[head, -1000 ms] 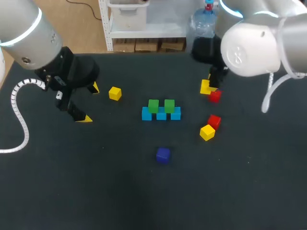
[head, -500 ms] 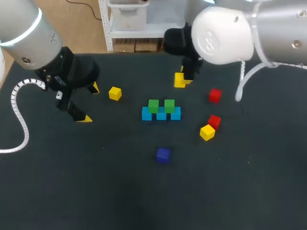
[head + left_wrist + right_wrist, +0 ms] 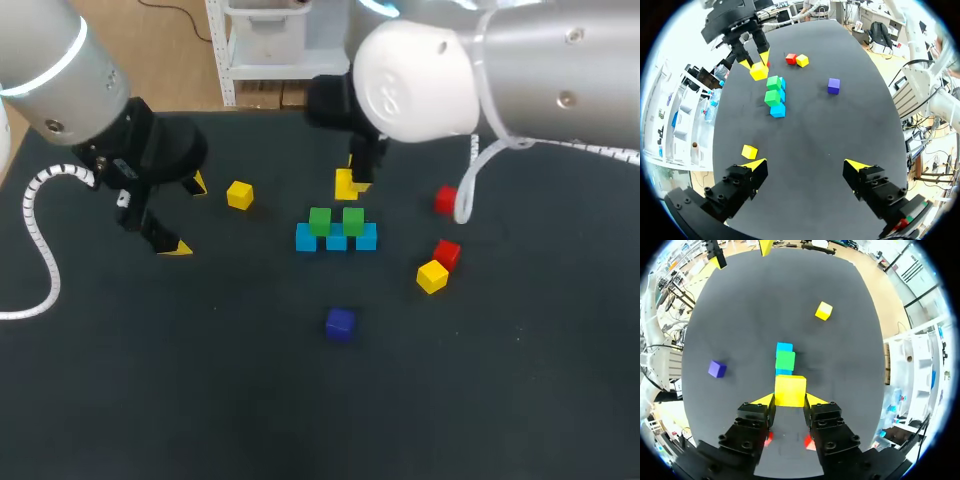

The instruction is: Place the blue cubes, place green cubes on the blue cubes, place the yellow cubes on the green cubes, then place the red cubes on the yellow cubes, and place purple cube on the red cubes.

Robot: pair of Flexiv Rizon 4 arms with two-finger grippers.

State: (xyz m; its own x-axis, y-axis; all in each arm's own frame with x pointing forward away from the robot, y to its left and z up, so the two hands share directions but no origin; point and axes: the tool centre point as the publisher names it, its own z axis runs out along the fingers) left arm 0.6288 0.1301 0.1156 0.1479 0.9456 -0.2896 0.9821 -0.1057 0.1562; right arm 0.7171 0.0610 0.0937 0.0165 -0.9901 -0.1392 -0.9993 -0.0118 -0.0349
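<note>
Yellow cube [image 3: 344, 186] is sitting clamped between both fingers of the right gripper [image 3: 352, 182], which is holding it just behind the green cubes [image 3: 320, 221] resting on the row of blue cubes [image 3: 336, 240] at mid-worktop [image 3: 250, 400]. The left gripper [image 3: 186, 215] is hovering well apart, fingers spread wide and holding nothing, near a second yellow cube [image 3: 239, 195]. Two red cubes [image 3: 447, 252], a third yellow cube [image 3: 432, 276] and the purple cube [image 3: 340, 323] are lying loose.

blue cubes [image 3: 306, 238] 3 | green cubes [image 3: 320, 220] 2 | yellow cubes [image 3: 239, 195] 3 | red cubes [image 3: 447, 252] 2 | purple cube [image 3: 340, 323] 1
</note>
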